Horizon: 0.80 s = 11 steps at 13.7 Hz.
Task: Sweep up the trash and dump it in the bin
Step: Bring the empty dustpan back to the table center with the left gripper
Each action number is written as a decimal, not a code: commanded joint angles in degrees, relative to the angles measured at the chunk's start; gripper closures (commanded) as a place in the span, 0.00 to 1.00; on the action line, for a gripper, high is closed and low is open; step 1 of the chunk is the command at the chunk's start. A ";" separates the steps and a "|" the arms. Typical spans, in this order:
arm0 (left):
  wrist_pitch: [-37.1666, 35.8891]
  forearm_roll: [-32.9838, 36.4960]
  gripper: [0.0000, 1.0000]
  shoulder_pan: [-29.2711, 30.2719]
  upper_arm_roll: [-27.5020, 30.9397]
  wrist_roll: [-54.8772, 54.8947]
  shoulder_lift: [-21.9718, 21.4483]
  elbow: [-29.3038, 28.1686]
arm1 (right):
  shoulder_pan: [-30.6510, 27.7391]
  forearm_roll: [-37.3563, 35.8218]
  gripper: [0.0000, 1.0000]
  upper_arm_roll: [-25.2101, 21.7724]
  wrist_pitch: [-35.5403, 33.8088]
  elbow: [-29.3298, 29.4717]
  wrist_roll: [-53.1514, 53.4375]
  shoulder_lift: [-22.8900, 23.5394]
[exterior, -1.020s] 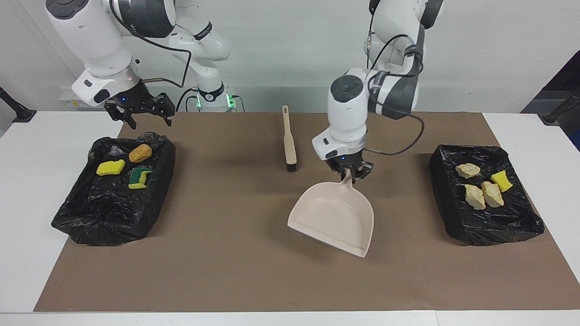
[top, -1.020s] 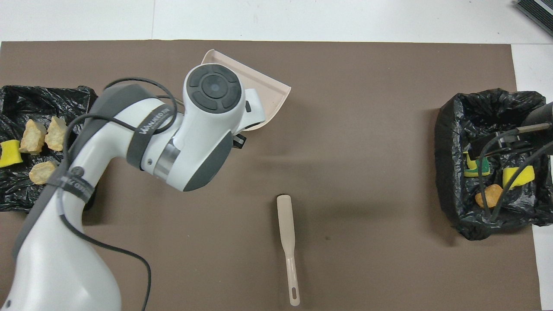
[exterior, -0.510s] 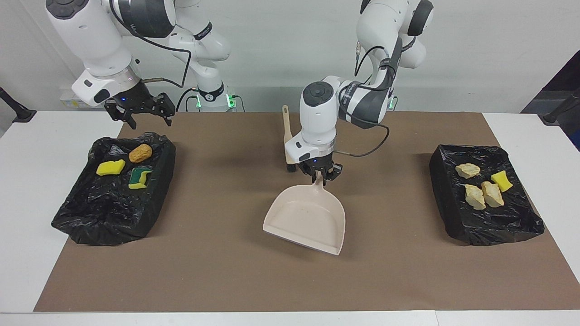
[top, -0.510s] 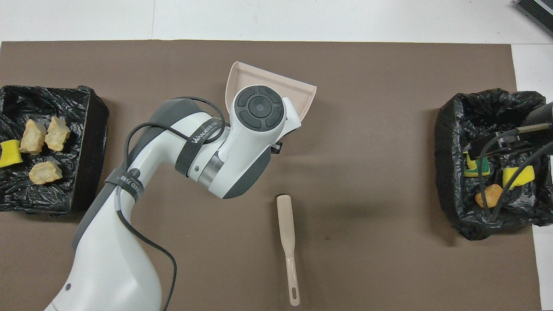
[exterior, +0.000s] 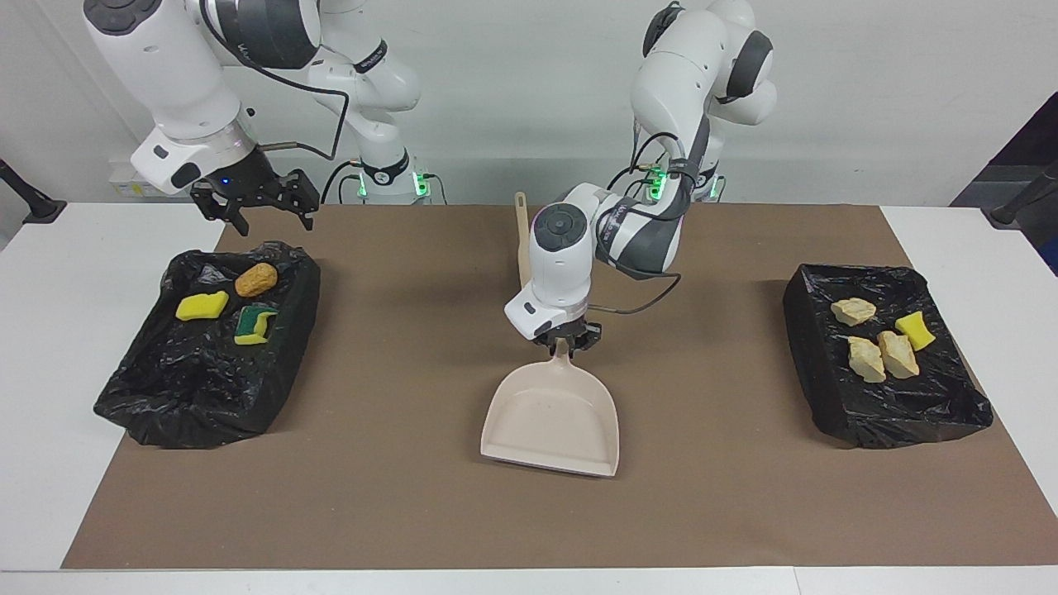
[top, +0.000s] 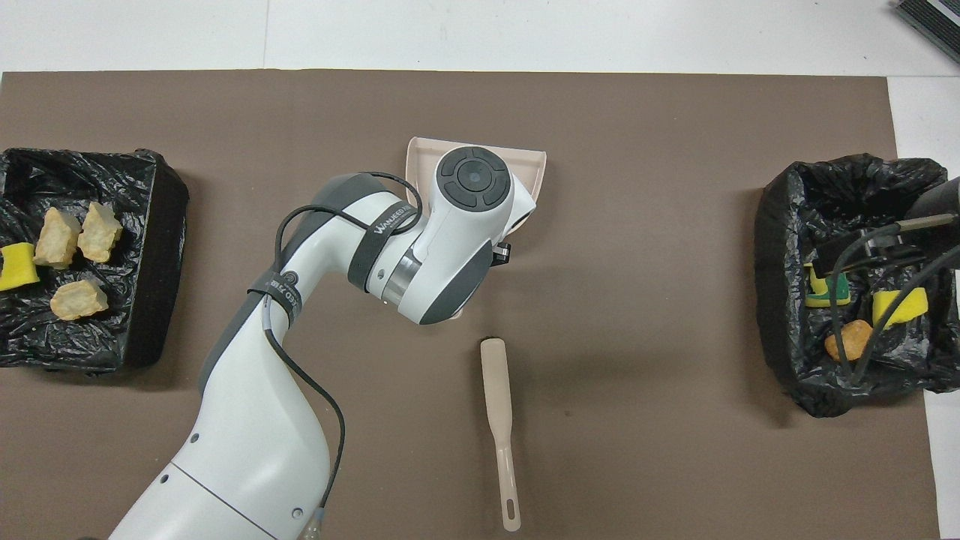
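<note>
My left gripper (exterior: 564,343) is shut on the handle of the empty beige dustpan (exterior: 552,421), held low over the middle of the brown mat with its mouth pointing away from the robots. In the overhead view the arm hides most of the dustpan (top: 424,154). The trash lies in two black-lined bins. The bin (exterior: 165,397) at the right arm's end holds a yellow sponge (exterior: 201,305), a green-backed sponge (exterior: 253,324) and a golden bread piece (exterior: 255,280). The other bin (exterior: 876,421) holds three tan pieces (exterior: 881,355) and a yellow sponge (exterior: 915,330). My right gripper (exterior: 263,205) hangs open over its bin.
The beige brush (top: 497,405) lies on the mat nearer to the robots than the dustpan, its handle toward them; in the facing view the left arm partly hides the brush (exterior: 524,240). White table borders the brown mat (exterior: 397,496) on all sides but the robots' side.
The left arm has carried the dustpan from nearer the left arm's end toward the mat's middle and lowered it flatter. The right arm has not moved.
</note>
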 commanded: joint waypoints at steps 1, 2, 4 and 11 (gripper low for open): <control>-0.05 -1.74 1.00 -1.10 1.07 -0.81 -0.24 0.26 | -0.50 1.23 0.00 0.35 -1.21 1.37 0.68 0.70; -0.13 -1.65 1.00 -1.19 1.07 -0.81 -0.50 -0.35 | -0.58 1.23 0.00 0.35 -1.21 1.37 0.68 0.70; -0.13 -1.56 0.55 -1.80 1.16 -0.90 -0.86 -1.84 | -0.50 1.23 0.00 0.35 -1.21 1.37 0.68 0.70; -1.71 0.99 0.00 -0.67 2.12 0.50 -7.50 -5.96 | -0.50 1.23 0.00 0.35 -1.21 1.37 0.68 0.70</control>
